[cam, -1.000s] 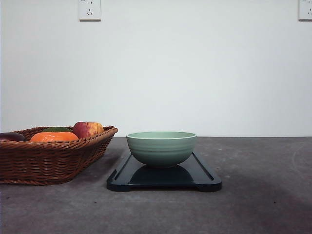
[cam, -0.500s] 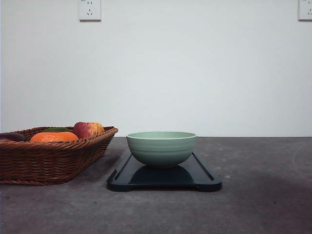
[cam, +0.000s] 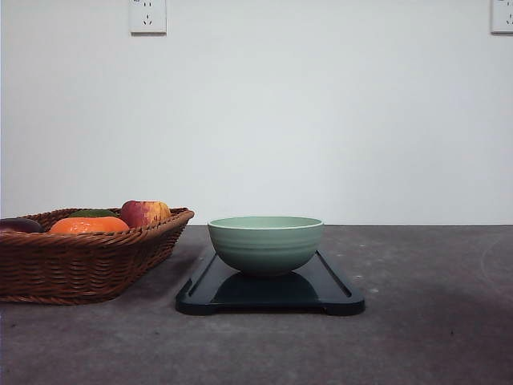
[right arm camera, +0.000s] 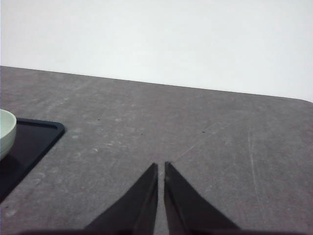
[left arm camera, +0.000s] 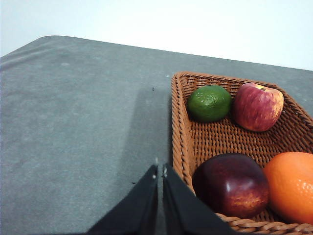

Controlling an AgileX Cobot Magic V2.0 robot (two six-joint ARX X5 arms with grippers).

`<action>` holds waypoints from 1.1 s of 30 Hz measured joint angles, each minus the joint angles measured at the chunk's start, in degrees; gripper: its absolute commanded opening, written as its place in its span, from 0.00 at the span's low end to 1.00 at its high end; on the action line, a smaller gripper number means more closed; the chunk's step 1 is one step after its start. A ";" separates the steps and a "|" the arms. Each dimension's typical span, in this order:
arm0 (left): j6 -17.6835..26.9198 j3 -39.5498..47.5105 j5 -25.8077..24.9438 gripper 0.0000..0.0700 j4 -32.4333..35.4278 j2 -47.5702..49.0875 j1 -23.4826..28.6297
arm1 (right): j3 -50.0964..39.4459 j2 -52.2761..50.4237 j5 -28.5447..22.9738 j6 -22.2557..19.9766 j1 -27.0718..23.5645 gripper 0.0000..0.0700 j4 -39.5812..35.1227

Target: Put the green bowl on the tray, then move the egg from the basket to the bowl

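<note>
Green bowl (cam: 266,244) sits on tray (cam: 337,290); egg transfer from basket (cam: 88,261) remains; left hand (left arm camera: 159,172) and right hand (right arm camera: 161,169) pressed together, empty.

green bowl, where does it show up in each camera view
Front view: green bowl sits at centre, on the tray, right of the basket.
Left wrist view: not in this picture.
Right wrist view: a sliver of its rim at the left edge, over the tray corner.
Shared landmark: the dark tray.
</note>
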State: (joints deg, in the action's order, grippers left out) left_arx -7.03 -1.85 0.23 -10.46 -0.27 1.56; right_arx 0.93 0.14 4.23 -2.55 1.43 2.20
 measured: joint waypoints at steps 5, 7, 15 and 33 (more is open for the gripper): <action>0.00 0.00 0.00 0.01 0.00 0.00 0.00 | 0.00 0.00 0.00 0.00 0.00 0.02 -0.02; 0.00 0.00 0.00 0.01 0.00 0.00 0.00 | 0.00 0.00 0.00 0.00 0.00 0.02 0.00; 0.00 0.00 0.00 0.01 0.00 0.00 0.00 | 0.00 0.00 0.00 0.00 0.00 0.02 0.00; 0.00 0.00 0.00 0.01 0.00 0.00 0.00 | 0.00 0.00 0.00 0.00 0.00 0.02 0.00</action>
State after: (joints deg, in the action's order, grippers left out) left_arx -7.03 -1.85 0.23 -10.46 -0.27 1.56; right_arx 0.93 0.14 4.23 -2.55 1.43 2.20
